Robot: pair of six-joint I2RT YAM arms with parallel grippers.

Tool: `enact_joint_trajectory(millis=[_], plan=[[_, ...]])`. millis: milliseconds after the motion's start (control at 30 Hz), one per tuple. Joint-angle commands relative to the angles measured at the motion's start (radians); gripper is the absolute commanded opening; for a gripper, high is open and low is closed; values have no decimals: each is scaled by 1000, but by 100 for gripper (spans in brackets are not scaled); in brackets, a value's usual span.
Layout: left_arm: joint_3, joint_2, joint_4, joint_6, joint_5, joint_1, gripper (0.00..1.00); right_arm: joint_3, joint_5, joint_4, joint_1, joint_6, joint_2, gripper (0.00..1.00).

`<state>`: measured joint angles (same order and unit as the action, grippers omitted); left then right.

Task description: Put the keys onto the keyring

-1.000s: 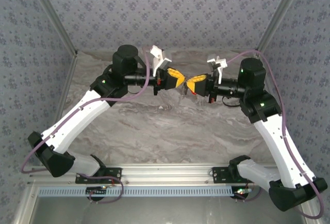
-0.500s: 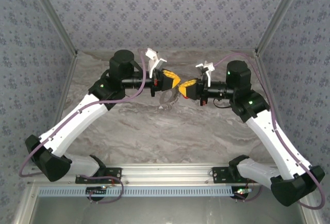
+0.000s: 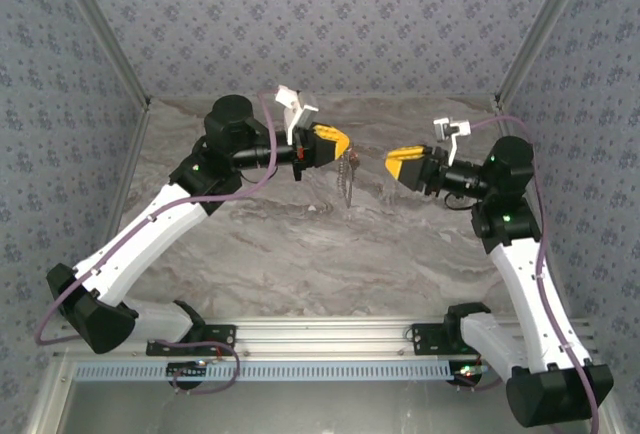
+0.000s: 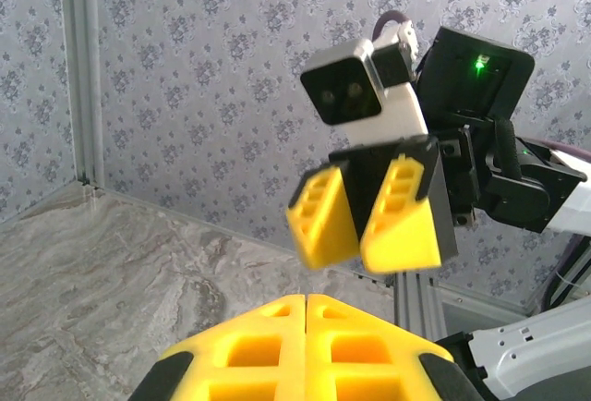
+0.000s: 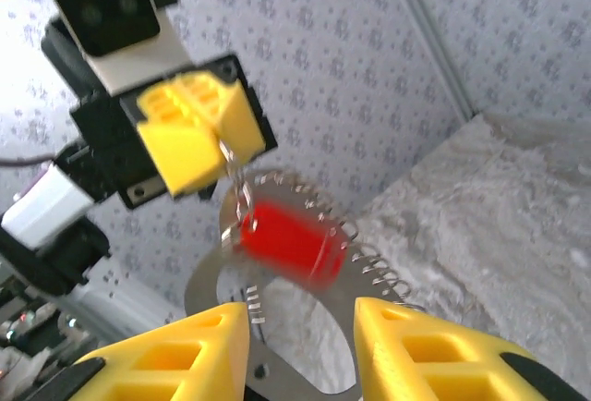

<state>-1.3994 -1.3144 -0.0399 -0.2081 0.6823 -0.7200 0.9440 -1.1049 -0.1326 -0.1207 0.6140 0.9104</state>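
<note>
Right wrist view: the right pincer has its yellow fingers spread, with nothing between them.
Key: just beyond that gap the red-headed key, blurred, hangs in the air against the keyring, a grey loop with a coiled spring along one side.
Link: key and loop seem to hang from one thin silver link. Whether the key is truly threaded on is too blurred to tell.
Left pincer: farther off, the left pincer is pressed together on the top of that link, holding the bunch above the bench.
Top view: the two pincers are well apart, and the bunch dangles under the left one.
Progress: judged nearly or fully done. What is left is probably checking that the key is on and setting the bunch down.
</note>
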Motion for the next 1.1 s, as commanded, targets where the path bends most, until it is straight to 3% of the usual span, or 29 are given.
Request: enact_joint_trajectory(millis=[0,200,333,400,500,567,767,933,1067], plan=[[-19,39,60,-7,-3,2,0,-8,111,-229,-27,157,4,42],[-18,38,67,-13,1,3,0,34,250,-237,-156,125,37,46],[-11,39,87,-23,-7,3,0,31,271,-234,-236,91,85,40],[-7,36,103,-33,-10,4,0,12,286,-246,-302,83,113,34],[-4,32,118,-43,-11,3,0,6,276,-224,-366,57,153,13],[-4,31,116,-45,-10,3,0,2,258,-194,-376,50,151,11],[3,40,114,-40,-16,2,0,-21,238,-3,-285,-51,16,43],[21,44,147,-58,-11,5,0,-36,203,11,-136,-7,-91,44],[32,43,184,-87,-4,5,0,-14,218,-65,-75,66,-97,42]])
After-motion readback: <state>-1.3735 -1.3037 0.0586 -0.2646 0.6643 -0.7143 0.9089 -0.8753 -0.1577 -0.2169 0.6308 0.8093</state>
